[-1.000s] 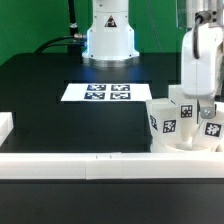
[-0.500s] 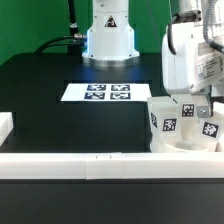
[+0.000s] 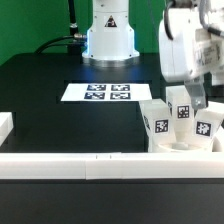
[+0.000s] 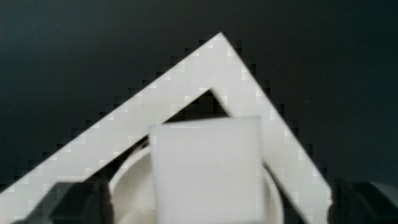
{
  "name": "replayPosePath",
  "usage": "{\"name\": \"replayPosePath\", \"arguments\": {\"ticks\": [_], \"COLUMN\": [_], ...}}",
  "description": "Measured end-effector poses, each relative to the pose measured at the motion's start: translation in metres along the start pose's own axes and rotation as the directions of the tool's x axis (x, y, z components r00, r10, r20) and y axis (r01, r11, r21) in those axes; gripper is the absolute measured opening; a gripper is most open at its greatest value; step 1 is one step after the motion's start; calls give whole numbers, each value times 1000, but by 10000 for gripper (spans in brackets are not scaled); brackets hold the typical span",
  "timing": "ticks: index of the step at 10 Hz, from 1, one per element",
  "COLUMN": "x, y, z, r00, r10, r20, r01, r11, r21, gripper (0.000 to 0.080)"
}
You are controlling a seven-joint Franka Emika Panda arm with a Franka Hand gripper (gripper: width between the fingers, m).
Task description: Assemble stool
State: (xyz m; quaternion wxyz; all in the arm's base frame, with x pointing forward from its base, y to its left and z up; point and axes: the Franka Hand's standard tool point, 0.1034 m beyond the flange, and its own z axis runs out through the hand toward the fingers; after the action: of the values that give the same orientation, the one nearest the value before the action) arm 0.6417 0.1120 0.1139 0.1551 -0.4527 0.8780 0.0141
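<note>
The gripper [image 3: 197,93] is hovering with jaws spread wide and empty, directly above the upright leg [image 3: 180,108] that is standing on the seat [image 3: 185,150] below.

The black table [image 3: 60,125] is viewed from the front, slightly above; the wrist view is held close over a white blocky plastic leg [image 4: 210,170] [image 3: 182,106] — shared by both.

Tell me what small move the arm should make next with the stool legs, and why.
Probably lift the gripper straight up and clear. Its jaws look open above the right leg, which stands upright on the seat with the other two legs, so that leg seems released. Rising straight should avoid knocking any of them.
</note>
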Motion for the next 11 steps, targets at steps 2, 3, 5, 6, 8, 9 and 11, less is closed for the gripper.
{"name": "replayPosePath", "arguments": {"ticks": [2, 3, 5, 6, 8, 9, 11], "x": [-13, -12, -11, -11, -11, -11, -11], "y": [-4, -4, -3, -3, -3, -3, -3], "z": [-22, -19, -18, -18, -18, -18, -18], "r00": [999, 999, 1000, 1000, 1000, 1000, 1000], "r10": [1, 1, 1, 1, 1, 1, 1], "r20": [37, 32, 30, 29, 29, 29, 29], "r01": [-1, -1, -1, -1, -1, -1, -1], "r11": [1000, 1000, 1000, 1000, 1000, 1000, 1000], "r21": [2, 4, 3, 2, 2, 2, 2], "gripper": [644, 648, 649, 649, 649, 649, 649]}}
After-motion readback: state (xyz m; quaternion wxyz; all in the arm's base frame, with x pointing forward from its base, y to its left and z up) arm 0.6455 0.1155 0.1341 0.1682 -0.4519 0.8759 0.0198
